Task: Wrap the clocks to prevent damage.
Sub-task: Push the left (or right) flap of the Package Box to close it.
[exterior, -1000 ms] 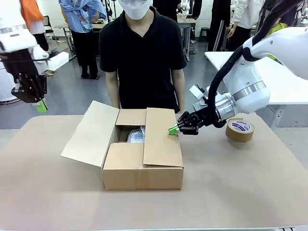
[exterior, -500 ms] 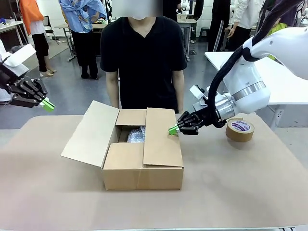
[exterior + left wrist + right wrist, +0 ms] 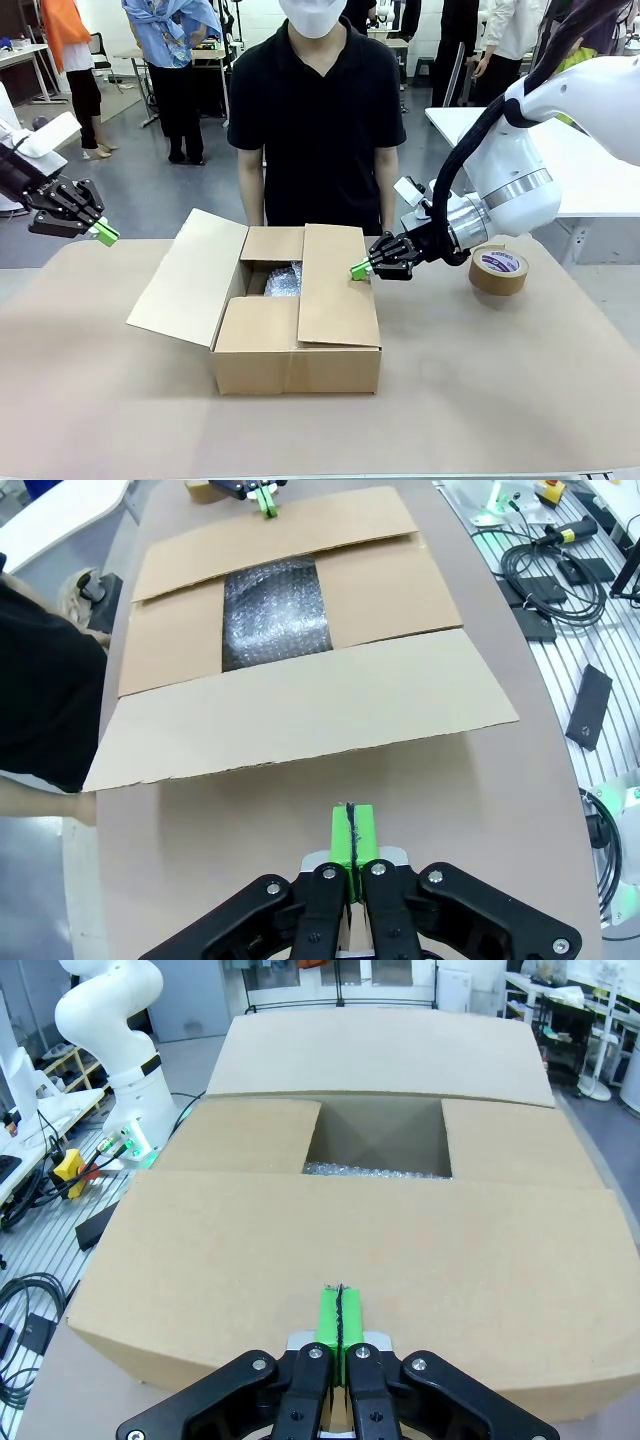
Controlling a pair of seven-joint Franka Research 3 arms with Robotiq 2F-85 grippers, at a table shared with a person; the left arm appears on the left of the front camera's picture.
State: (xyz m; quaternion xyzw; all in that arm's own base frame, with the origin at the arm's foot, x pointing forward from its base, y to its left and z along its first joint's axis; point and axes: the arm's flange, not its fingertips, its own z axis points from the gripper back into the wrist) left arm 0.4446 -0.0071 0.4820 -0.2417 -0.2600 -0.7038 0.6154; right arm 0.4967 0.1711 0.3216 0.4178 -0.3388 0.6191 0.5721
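"Two grippers to check first. What has changed over the last second?"

"Left gripper [image 3: 105, 236]: it hung higher with its tips pointing down, and it has since swung over. The tips now point toward the cardboard box [image 3: 300, 365] from the table's [image 3: 480, 400] left edge, well apart from it. Its green pads are pressed together with nothing between them. Right gripper [image 3: 359, 268]: no change. It is also pressed together and empty, with its tip at the outer edge of the folded right flap [image 3: 338, 290]. Contact with the flap cannot be confirmed. The person at the far side has shifted slightly toward the right."

"What does that mean for the task?"

"As a judgement, wrapping is done and box closing is in hand. The right arm appears to be steadying the right flap. The left arm is lined up with the one flap not yet folded, the left flap [image 3: 185, 280], which leans outward. A roll of tape [image 3: 499, 268] stands near the right arm, untouched."

"Where are the clocks, and how do they look?"

"No clock face is visible. A bundle of bubble wrap [image 3: 284, 278] lies inside the box, seen through the gap between the folded flaps. It is clear, crinkled and glossy. The clocks are presumably inside it."
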